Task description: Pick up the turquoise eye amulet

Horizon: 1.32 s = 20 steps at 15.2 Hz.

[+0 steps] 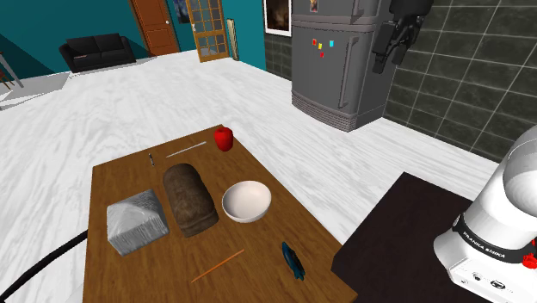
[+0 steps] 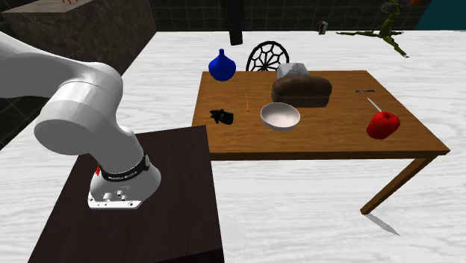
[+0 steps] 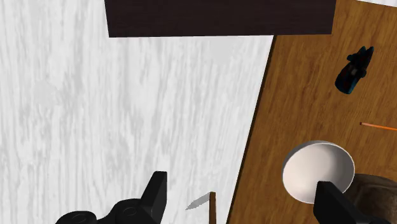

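On the brown wooden table [image 1: 120,176] in the shoulder view, from left to right, sit one grey block [image 1: 135,222], one dark brown loaf [image 1: 189,200], one red apple [image 1: 224,138] and one round white bowl [image 1: 247,201]. One small dark blue-green eye amulet [image 1: 293,261] lies at the lower middle. The black claw [image 1: 387,53] hangs at the upper right, well apart from the amulet. Its fingers are spread and hold nothing.

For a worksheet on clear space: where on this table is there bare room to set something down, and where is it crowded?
The table is bare between bowl and apple, along its near edge in the second exterior view. A smaller patch lies between amulet and bowl. Crowded: block, loaf and bowl, side by side mid-table.
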Motion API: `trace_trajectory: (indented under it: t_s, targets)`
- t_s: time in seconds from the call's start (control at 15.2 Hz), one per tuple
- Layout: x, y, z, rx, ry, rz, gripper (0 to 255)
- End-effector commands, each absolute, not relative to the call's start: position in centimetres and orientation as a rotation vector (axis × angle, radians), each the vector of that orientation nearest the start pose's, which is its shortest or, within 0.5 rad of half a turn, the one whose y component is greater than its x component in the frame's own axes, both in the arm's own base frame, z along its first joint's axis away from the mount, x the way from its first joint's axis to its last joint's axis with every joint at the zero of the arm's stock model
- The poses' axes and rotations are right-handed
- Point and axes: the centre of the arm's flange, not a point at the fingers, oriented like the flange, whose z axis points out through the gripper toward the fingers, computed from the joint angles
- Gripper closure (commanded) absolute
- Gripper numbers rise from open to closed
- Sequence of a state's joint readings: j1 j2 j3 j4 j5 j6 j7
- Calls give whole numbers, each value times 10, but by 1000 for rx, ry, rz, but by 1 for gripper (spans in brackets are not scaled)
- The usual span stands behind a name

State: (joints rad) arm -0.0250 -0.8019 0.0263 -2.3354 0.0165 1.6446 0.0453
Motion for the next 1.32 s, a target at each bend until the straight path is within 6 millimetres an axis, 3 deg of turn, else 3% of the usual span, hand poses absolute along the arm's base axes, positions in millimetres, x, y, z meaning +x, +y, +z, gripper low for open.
trace_trajectory:
  t_s: [0.0, 1.25]
  targets:
    - [310, 5, 612, -3136, 80, -174, 0]
    - [313, 150, 410, -3113, 215, -98, 0]
